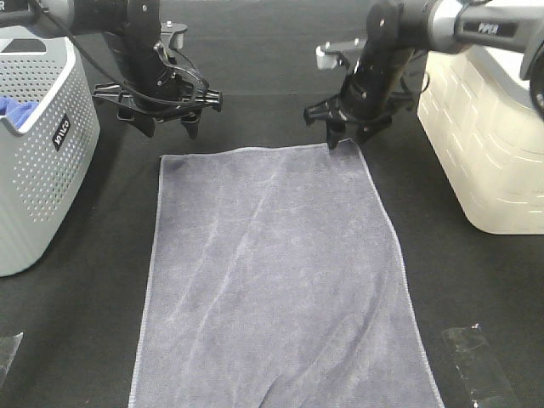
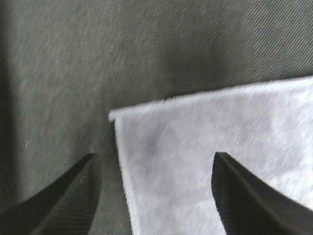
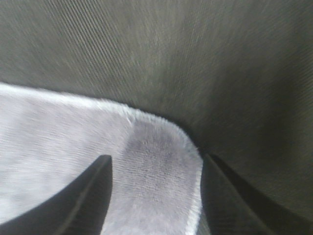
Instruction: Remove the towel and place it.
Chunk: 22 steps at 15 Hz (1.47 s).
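Wide-spread claw (image 2: pixel 155 155), over towel (image 2: pixel 220 137) corner

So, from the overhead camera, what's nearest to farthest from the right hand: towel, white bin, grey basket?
1. Towel, its far right corner at the right hand.
2. White bin, on the right edge.
3. Grey basket, across on the left.

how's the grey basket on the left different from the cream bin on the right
The grey basket has walls dotted with small holes; the cream bin has solid walls embossed like bricks. The basket bears a dark label; the bin shows none. The basket shows a blue cloth inside; the bin's inside is out of view. Both stand on the dark table, flanking the towel.
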Motion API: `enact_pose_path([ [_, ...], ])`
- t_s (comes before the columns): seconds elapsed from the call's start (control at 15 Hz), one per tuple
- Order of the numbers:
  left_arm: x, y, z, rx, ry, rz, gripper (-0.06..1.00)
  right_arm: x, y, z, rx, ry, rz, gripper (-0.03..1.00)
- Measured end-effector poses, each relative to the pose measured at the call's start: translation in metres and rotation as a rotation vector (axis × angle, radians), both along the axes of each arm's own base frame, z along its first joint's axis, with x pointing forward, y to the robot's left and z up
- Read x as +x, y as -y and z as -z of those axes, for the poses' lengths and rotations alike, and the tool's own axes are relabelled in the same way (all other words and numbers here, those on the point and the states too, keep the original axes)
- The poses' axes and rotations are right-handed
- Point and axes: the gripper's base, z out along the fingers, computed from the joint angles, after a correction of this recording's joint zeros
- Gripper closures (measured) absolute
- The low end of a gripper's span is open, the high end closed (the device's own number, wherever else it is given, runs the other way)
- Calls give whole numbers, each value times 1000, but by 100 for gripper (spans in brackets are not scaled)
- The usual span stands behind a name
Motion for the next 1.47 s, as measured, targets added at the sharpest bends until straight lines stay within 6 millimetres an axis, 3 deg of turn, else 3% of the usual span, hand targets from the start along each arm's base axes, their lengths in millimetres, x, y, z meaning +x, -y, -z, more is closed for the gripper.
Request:
enact_pose_path([
  [0.73, -2, -1, 6, 15, -34, 0, 32, 5, 4, 12, -18, 27, 76, 46],
  [0.87, -2, -1, 7, 16, -35, 0, 32, 5, 4, 19, -19, 16, 82, 52],
  [1.13, -2, -1, 7, 17, -37, 1, 32, 5, 3, 19, -16, 19, 89, 96],
  [1.47, -2, -1, 7, 16, -38, -10, 32, 6, 6, 12, -52, 39, 74, 97],
])
